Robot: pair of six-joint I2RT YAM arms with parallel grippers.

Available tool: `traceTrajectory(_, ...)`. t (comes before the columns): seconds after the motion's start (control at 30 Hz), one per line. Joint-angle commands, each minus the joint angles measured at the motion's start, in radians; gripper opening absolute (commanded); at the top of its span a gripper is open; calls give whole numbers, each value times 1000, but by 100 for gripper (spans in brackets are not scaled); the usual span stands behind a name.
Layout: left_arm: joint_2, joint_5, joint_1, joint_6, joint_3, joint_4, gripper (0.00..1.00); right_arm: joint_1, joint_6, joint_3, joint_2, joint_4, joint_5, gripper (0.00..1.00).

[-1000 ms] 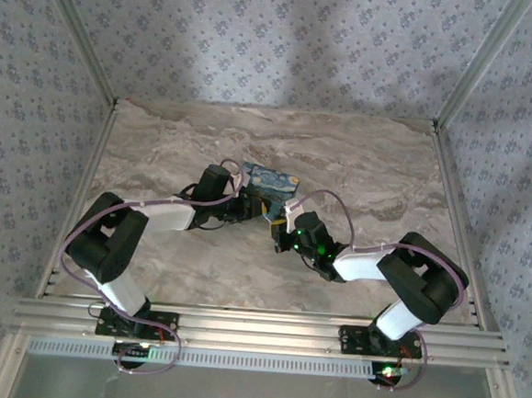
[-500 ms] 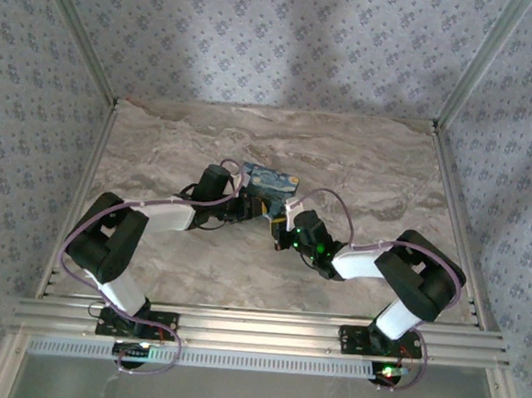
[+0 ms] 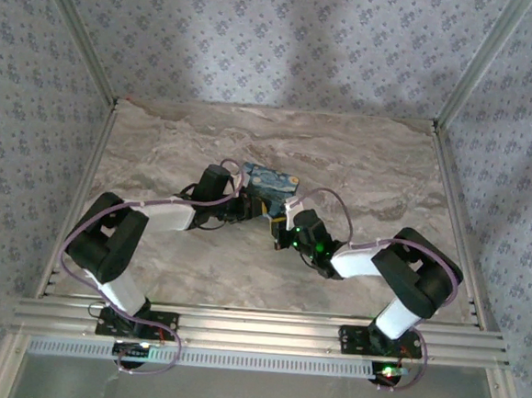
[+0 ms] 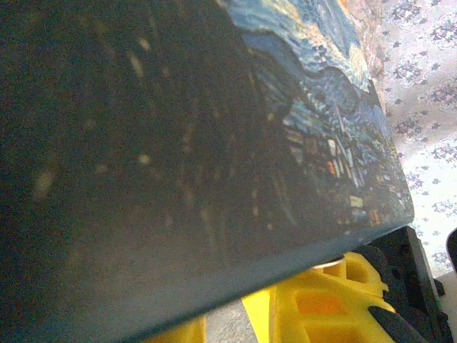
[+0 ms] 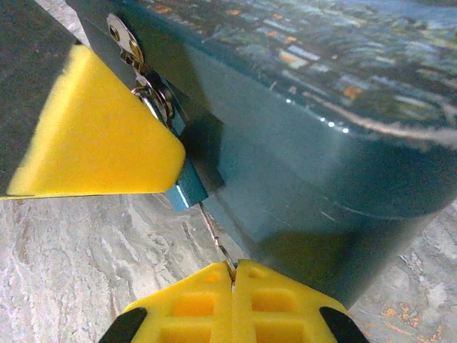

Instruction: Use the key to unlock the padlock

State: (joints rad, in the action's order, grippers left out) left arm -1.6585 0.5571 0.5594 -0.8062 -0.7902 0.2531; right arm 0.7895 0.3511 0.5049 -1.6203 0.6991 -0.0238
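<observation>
At the middle of the tabletop point(image 3: 388, 172) sits the painted box point(image 3: 269, 179). The padlock point(image 5: 187, 193) hangs on the box wall facing the near edge, half hidden from your right wrist camera by a yellow wedge point(image 5: 93, 136). Your right gripper point(image 5: 233, 275) has its fingers pressed together on the key point(image 5: 212, 230), whose thin blade reaches the padlock's underside. Your left gripper point(image 4: 246, 314) sits under the box edge — you cannot tell whether it grips anything.
</observation>
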Motion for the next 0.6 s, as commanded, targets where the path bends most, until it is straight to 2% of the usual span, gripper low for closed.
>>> traceTrajectory(0.0, 37, 21, 11, -12, -7, 25, 23, -6, 5, 27, -10, 10, -23, 0)
traceTrajectory(0.57, 38, 21, 16, -15, -11, 24, 23, -13, 23, -3, -11, 107, -21, 0)
